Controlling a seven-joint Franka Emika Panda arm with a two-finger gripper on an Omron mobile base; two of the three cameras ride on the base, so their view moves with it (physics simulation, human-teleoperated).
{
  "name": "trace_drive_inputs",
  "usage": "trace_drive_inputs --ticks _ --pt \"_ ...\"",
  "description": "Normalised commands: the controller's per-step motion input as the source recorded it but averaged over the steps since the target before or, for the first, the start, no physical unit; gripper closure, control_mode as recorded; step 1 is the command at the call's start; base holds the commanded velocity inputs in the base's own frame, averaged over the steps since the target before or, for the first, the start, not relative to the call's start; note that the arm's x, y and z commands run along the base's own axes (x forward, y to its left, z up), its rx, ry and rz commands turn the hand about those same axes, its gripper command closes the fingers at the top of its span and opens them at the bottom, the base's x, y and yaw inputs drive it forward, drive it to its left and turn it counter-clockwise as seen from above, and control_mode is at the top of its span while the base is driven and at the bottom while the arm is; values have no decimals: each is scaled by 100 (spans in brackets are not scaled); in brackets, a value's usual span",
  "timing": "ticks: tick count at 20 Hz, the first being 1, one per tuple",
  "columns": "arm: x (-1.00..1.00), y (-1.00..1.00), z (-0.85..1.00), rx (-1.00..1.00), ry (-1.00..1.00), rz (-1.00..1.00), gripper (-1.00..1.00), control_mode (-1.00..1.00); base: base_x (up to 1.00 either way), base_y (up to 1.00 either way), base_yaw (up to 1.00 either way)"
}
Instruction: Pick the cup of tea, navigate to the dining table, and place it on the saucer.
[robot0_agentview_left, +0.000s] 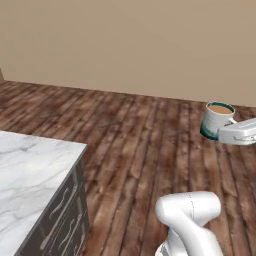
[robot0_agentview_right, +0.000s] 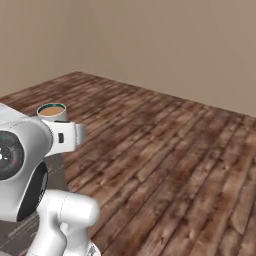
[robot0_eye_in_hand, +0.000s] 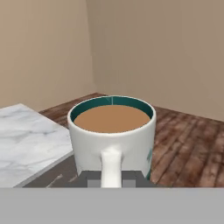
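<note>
Tool clamps cup of tea handle, upright.

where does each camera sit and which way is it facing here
Left base view: behind the arm's left, facing the wood floor, wall and marble counter corner; arm lower right, tool holding the cup of tea.
Right base view: behind its right, facing floor and wall; arm lower left.
Hand view: on the hand, facing the cup's handle.
All three share the cup and floor.

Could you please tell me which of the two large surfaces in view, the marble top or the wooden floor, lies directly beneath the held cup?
The wooden floor. The cup of tea hangs over its planks, while the marble top lies off to the left.
</note>
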Motion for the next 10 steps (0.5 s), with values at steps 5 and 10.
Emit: trace_drive_inputs --ticks 5,10 --pt "0 0 0 0 0 0 100 100 100 0 31" --pt "0 0 0 0 0 0 100 100 100 0 34"
